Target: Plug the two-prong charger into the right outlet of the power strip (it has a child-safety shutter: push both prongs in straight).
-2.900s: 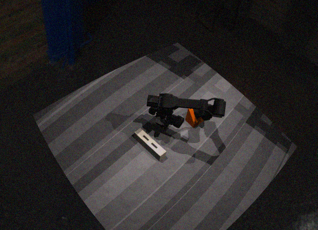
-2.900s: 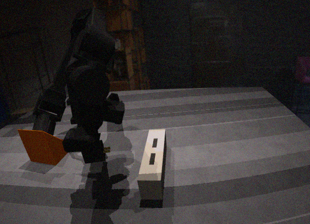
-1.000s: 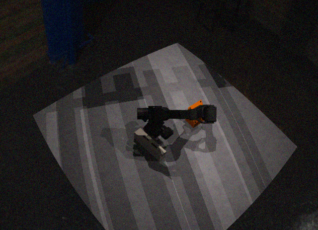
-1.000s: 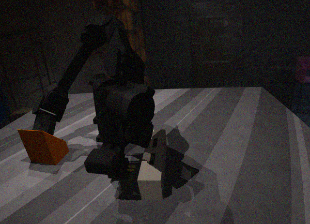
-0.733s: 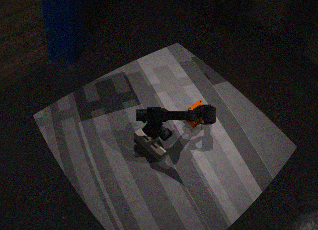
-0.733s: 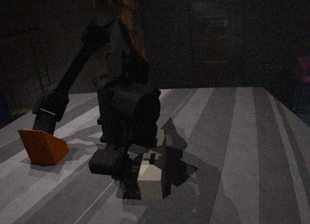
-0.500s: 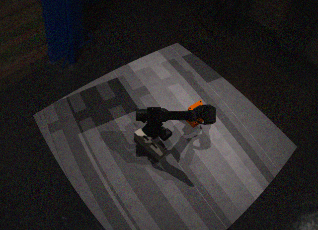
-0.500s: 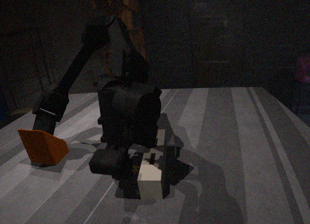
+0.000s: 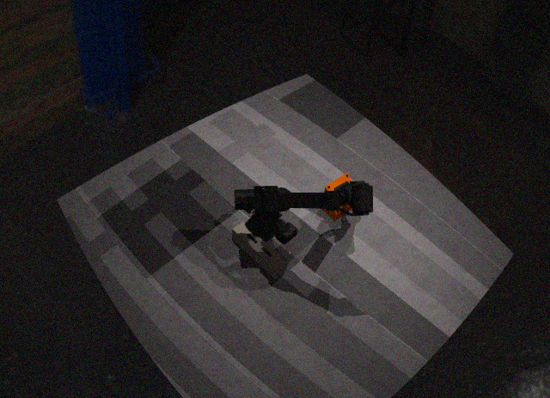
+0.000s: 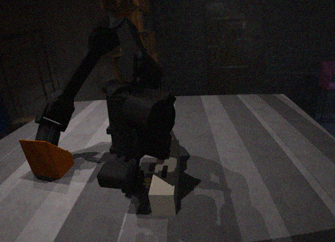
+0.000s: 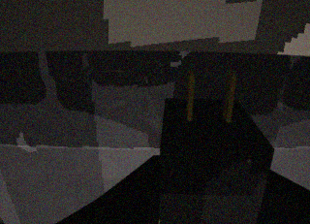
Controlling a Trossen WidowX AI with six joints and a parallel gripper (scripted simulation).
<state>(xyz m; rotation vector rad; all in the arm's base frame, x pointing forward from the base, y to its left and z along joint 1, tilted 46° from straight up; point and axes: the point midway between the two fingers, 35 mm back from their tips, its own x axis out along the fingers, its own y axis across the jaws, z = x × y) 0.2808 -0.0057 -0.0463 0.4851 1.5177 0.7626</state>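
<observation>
The pale power strip (image 9: pixel 276 266) (image 10: pixel 162 204) lies on the table, its top mostly in shadow, with dark outlet slots showing. In the wrist view the strip (image 11: pixel 179 16) crosses the top of the picture. My gripper (image 10: pixel 133 177) is low, close beside the strip, and is shut on the black charger (image 11: pixel 210 146). The charger's two yellowish prongs (image 11: pixel 190 98) (image 10: pixel 146 181) are bare and point towards the strip; they are not in an outlet. Poor light hides the fingertips and the exact gap between prongs and strip. The arm partly covers the strip in the top and exterior views.
An orange angular piece (image 9: pixel 338 182) (image 10: pixel 45 158) stands by the arm's base, away from the strip. The striped grey table (image 9: pixel 400 296) (image 10: pixel 270 180) bears broad shadows of the arm. A blue post (image 9: pixel 100 47) stands beyond the table.
</observation>
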